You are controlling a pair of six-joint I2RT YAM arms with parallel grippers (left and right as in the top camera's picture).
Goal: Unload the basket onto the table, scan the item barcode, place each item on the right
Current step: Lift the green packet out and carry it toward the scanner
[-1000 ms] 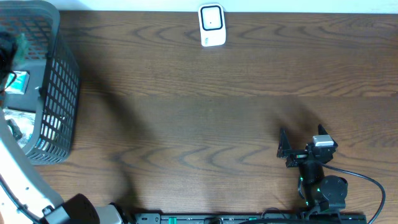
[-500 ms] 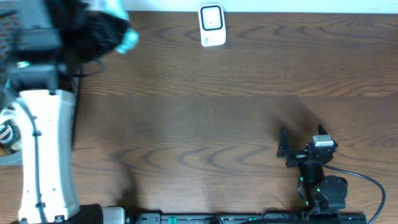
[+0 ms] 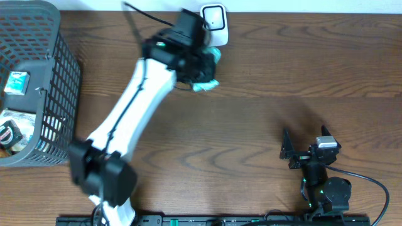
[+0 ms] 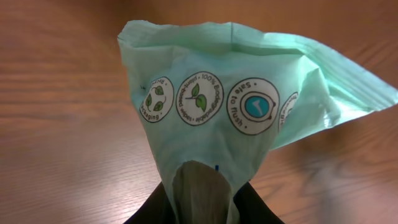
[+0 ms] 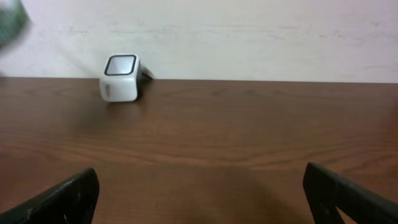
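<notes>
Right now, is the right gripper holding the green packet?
No, the right gripper stands open with nothing in it, while the left gripper pinches the green packet.

Dark wood tabletop (image 3: pixel 251 119) under soft, even light
Brown grain runs the length of it, back to 1 plain, pale wall (image 5: pixel 261 37); faint shadows lie across the boards.

The pale green soft plastic packet (image 4: pixel 249 68) carries a row of round white seals (image 4: pixel 200 98), with the words curving round their rims. The one with a blue centre reads "Safe to flush". The middle leaf seal begins "100%", and its remaining small words are unclear. The left leaf seal seems to include "packaging".
</notes>
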